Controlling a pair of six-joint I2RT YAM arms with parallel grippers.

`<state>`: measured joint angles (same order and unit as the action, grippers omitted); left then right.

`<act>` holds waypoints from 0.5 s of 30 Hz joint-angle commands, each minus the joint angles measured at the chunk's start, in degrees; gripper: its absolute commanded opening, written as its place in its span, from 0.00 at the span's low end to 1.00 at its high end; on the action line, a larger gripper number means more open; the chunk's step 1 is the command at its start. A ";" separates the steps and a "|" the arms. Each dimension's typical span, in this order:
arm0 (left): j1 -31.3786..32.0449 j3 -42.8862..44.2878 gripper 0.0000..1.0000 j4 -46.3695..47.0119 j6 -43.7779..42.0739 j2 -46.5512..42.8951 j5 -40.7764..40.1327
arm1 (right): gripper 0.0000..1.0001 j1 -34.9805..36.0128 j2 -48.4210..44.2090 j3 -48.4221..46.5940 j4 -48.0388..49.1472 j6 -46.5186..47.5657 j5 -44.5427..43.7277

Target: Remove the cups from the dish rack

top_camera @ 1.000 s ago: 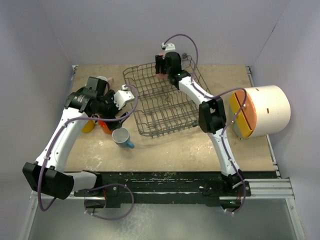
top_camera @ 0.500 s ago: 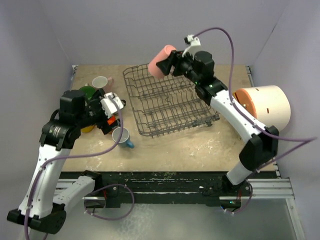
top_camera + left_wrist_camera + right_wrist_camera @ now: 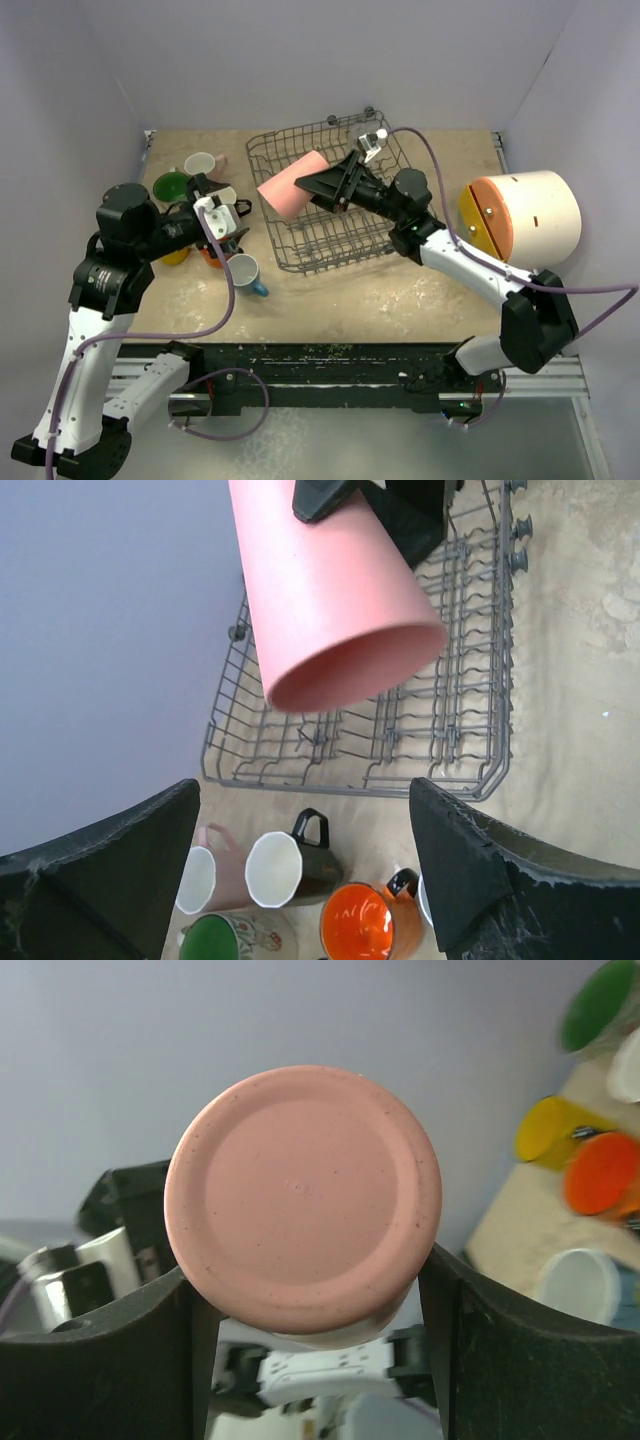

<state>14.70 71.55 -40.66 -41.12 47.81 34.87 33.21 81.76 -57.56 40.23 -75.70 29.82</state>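
My right gripper point(image 3: 318, 185) is shut on the base end of the tall pink tumbler point(image 3: 284, 187), holding it on its side in the air over the left part of the dish rack point(image 3: 398, 152), mouth toward the left. The right wrist view shows the tumbler's round base point(image 3: 303, 1195) between the fingers point(image 3: 120, 1360). My left gripper point(image 3: 232, 215) is open, just left of the tumbler's mouth and apart from it. In the left wrist view the tumbler point(image 3: 335, 600) hangs above the rack point(image 3: 440, 730); black point(image 3: 290, 865), orange point(image 3: 362, 923), pale pink point(image 3: 205, 875) and green-inside point(image 3: 225, 942) mugs stand below.
Left of the rack several cups stand together on the table: green-inside point(image 3: 172, 186), pale pink point(image 3: 201, 163), orange point(image 3: 210, 253), yellow point(image 3: 175, 255) and blue point(image 3: 243, 272). A big white cylinder point(image 3: 530, 220) with an orange end lies at the right edge. Walls enclose three sides.
My right arm swung the tumbler from the rack's far edge down and left over the rack. My left arm drew back and turned its open gripper toward the tumbler.
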 commanded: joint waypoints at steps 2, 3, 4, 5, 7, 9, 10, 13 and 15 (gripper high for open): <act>0.10 3.08 0.88 4.95 1.12 -1.75 2.53 | 0.32 5.09 0.46 -1.88 16.86 -14.73 2.86; 0.13 3.17 0.87 5.02 0.99 -2.11 2.44 | 0.31 5.82 0.78 -1.36 17.96 -16.26 2.34; 0.11 3.26 0.87 5.41 0.90 -2.58 2.09 | 0.30 6.61 1.10 -0.77 19.66 -17.71 1.82; 0.13 3.25 0.86 6.12 0.99 -2.98 1.74 | 0.30 7.44 1.39 0.29 21.63 -19.19 1.16; 0.09 3.35 0.83 8.26 1.93 -3.87 1.16 | 0.29 9.06 1.80 2.47 25.16 -21.25 -0.44; 0.15 3.88 0.80 8.42 2.59 -4.18 1.85 | 0.29 10.87 1.84 3.80 27.49 -22.40 -2.49; 0.15 4.33 0.80 7.57 2.74 -4.07 2.85 | 0.29 11.69 1.79 4.27 27.90 -22.46 -3.59; 0.13 5.32 0.76 5.64 4.46 -3.89 5.39 | 0.28 13.56 1.95 4.80 28.33 -22.58 -5.74; 0.15 5.44 0.72 5.18 5.43 -3.96 6.10 | 0.28 14.49 2.27 5.09 30.08 -23.45 -6.79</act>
<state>14.70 75.02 -36.25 -38.59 43.68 37.41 45.95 84.71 -52.34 61.21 -95.85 27.44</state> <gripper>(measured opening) 0.751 0.701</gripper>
